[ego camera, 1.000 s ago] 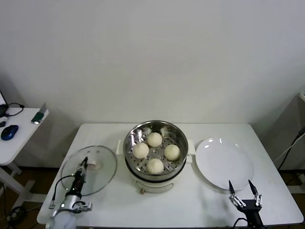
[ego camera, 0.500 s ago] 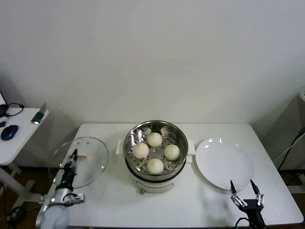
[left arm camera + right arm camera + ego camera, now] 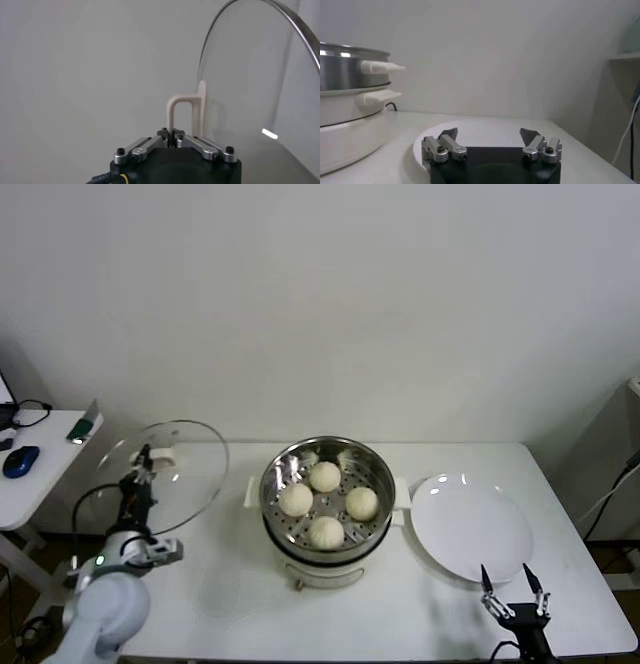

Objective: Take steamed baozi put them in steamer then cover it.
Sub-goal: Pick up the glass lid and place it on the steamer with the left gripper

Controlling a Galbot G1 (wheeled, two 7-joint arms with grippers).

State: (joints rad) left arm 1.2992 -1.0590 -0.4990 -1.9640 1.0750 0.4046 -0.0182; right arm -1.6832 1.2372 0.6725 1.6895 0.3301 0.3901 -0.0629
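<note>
I have the cover in the air off the table's left end, well apart from the steamer and tipped up on edge, its glass facing the camera on the head. My left gripper is pinched tight on the cream handle; in the left wrist view the jaws meet on 1 leg of that handle's loop, with the metal rim curving away above. Holding it by the handle is the only sensible grip on a glass dome, and the tilt looks like what happens when it hangs from a grip on 1 side.

All 4 steamed baozi already sit on the perforated tray inside the steamer, spaced apart in a rough diamond, so I judge the loading part done and only the covering left. The steamer stands at the middle of the table, its open top unobstructed.

To its right lies the white plate, with nothing on it. My right gripper waits near the front edge just in front of that plate, fingers spread wide and holding nothing, parked out of the lid's path.

Next I'd need to carry the cover rightward over the pot, level it, and lower it squarely so the rim seats all round; a tilted descent could catch the steel lip or slip in the grip.
</note>
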